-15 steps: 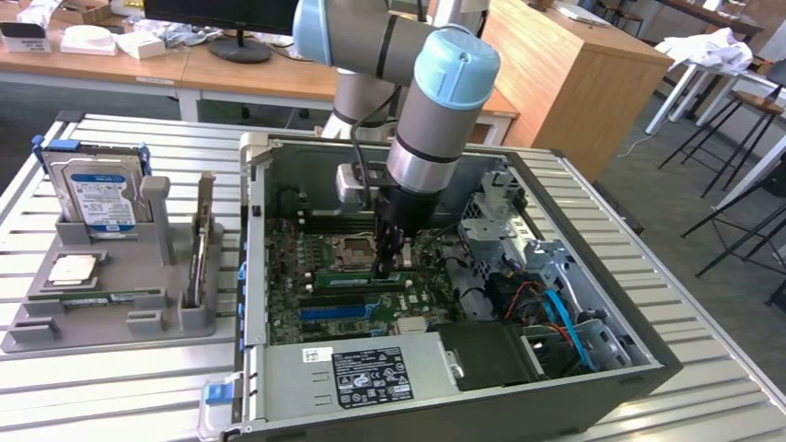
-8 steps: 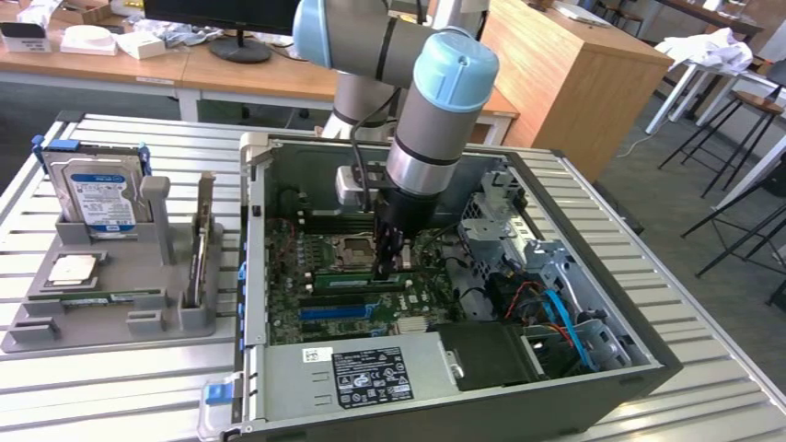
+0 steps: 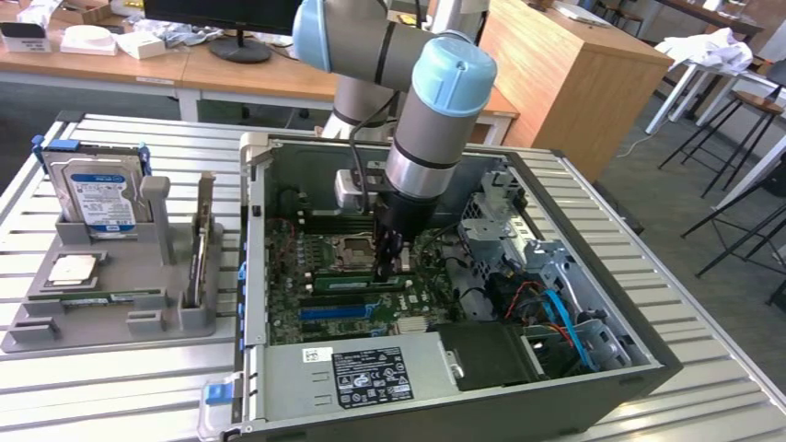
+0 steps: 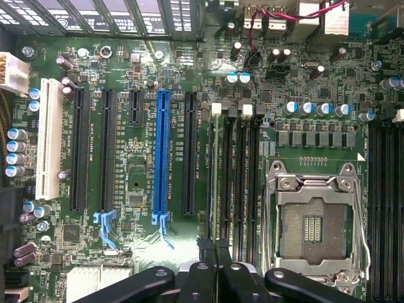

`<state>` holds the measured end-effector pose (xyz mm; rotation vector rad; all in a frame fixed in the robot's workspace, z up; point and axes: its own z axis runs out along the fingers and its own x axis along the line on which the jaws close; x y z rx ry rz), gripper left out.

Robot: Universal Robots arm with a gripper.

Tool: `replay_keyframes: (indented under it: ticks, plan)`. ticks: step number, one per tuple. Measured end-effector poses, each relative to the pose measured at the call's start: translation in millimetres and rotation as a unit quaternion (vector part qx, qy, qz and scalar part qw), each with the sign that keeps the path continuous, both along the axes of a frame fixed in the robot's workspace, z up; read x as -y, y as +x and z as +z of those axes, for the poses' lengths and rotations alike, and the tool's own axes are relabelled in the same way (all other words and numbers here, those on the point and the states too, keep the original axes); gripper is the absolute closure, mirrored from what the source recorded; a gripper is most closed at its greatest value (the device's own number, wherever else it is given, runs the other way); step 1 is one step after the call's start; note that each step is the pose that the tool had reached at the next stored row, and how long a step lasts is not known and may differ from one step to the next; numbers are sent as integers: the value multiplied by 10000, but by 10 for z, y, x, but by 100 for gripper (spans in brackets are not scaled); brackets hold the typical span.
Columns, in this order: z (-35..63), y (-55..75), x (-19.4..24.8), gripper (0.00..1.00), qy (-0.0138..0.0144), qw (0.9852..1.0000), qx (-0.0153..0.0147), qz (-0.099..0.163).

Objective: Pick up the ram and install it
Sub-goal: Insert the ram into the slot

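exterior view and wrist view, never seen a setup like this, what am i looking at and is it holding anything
The exterior view comes from a camera off the arm. It shows a jointed robot arm reaching down into an open computer case that lies on a slatted metal table. Beside the case, toward that view's left, a grey holder carries a blue-labelled hard drive and a square processor chip. The wrist view comes from a camera on the arm itself, looking straight down at the green motherboard. The two black fingers are the arm's grasping part. They appear closed on the ram, a thin memory stick seen edge-on, lined up along a memory slot near the empty processor socket.
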<state>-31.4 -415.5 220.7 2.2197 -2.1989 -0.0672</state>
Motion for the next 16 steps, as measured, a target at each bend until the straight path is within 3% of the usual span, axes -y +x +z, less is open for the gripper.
replay_keyframes:
  ticks: [6, 11, 16]
  plan:
    - [-1, 0, -1, 87, 1, 10000, 0, 0]
    - [-1, 0, -1, 69, 1, 10000, 0, 0]
    - [12, 0, 0, 69, 1, 10000, 0, 0]
